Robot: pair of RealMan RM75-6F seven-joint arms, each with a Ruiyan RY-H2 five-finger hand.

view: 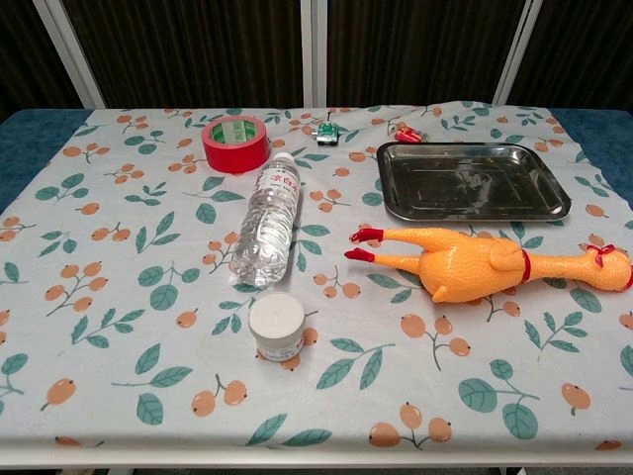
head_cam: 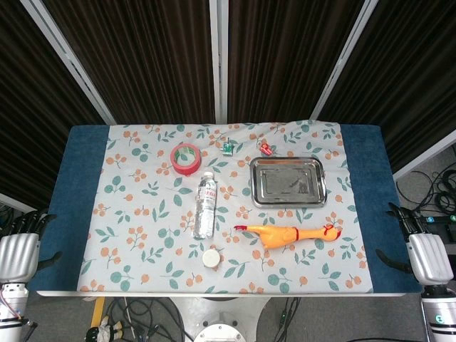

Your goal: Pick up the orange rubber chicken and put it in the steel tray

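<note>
Apparently unstarted: chicken [view: 475, 265] lies lower right, just below the tray [view: 473, 180]; both hands [head_cam: 18, 253] [head_cam: 426, 253] idle empty, fingers seemingly apart.

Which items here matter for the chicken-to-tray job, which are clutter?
Job: orange rubber chicken, steel tray, right hand.
Clutter: red tape roll, water bottle, small white jar, green toy car, small red toy, left hand.

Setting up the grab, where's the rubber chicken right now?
In both views the rubber chicken lies right of centre, just in front of the steel tray, right of the water bottle.
</note>
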